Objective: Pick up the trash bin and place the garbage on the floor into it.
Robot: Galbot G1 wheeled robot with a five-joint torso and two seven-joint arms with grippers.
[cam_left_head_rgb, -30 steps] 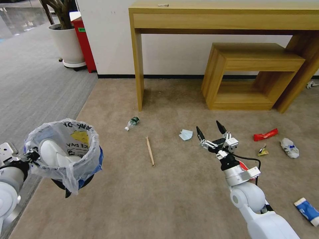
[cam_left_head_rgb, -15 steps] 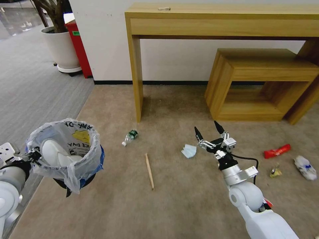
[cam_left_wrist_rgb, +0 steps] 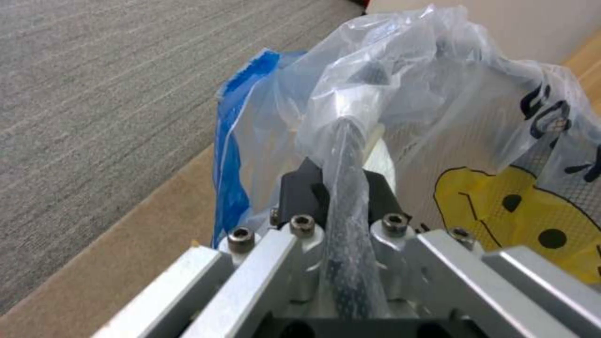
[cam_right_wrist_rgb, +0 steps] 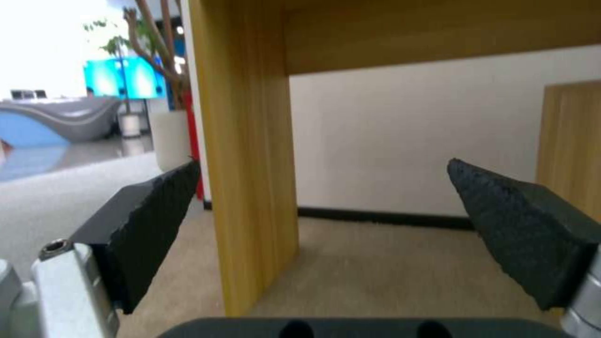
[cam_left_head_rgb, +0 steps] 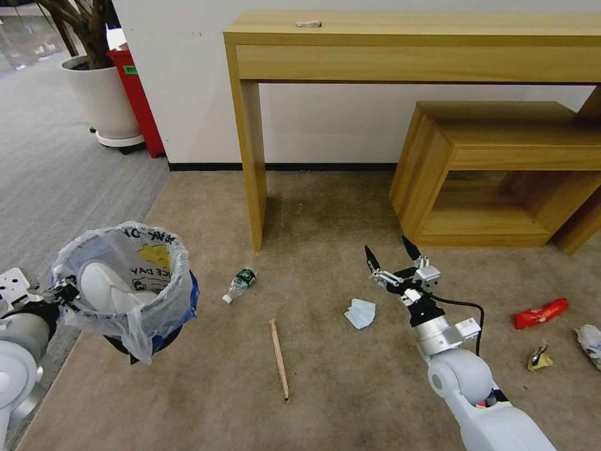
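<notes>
**Head view log: bin in hand, most litter not yet collected**

Head view has the trash bin (cam_left_head_rgb: 122, 285) off the floor at my left, carried by my left gripper (cam_left_head_rgb: 62, 293). Left wrist view confirms the hold: jaws pinched tight on the bin's rim and the bunched plastic liner (cam_left_wrist_rgb: 350, 141). Something white and rounded, probably a slipper (cam_left_head_rgb: 103, 289), lies inside the bin, so I judge the pick-up done and collection only begun.

Right gripper (cam_left_head_rgb: 393, 266) hangs above the carpet just beyond the pale blue mask (cam_left_head_rgb: 361, 312), jaws spread wide and empty.

Left on the floor (cam_left_head_rgb: 325, 388), working outward from the bin:
- plastic bottle (cam_left_head_rgb: 238, 284), near the leg of the counter
- wooden stick (cam_left_head_rgb: 279, 358), between bottle and mask
- red wrapper (cam_left_head_rgb: 541, 313), well to the right
- small crumpled wrapper (cam_left_head_rgb: 539, 357), near the red one
- white crumpled piece (cam_left_head_rgb: 589, 343) at the right edge

Surface: beige short-pile carpet, flat and open. A grey carpet strip (cam_left_head_rgb: 56, 181) borders it on the left.

Room: a light wood counter (cam_left_head_rgb: 413, 44) stands against the white wall, a low wooden shelf unit (cam_left_head_rgb: 501, 169) beneath it; a potted plant (cam_left_head_rgb: 94, 94) and a red box (cam_left_head_rgb: 134, 94) stand at far left.
</notes>
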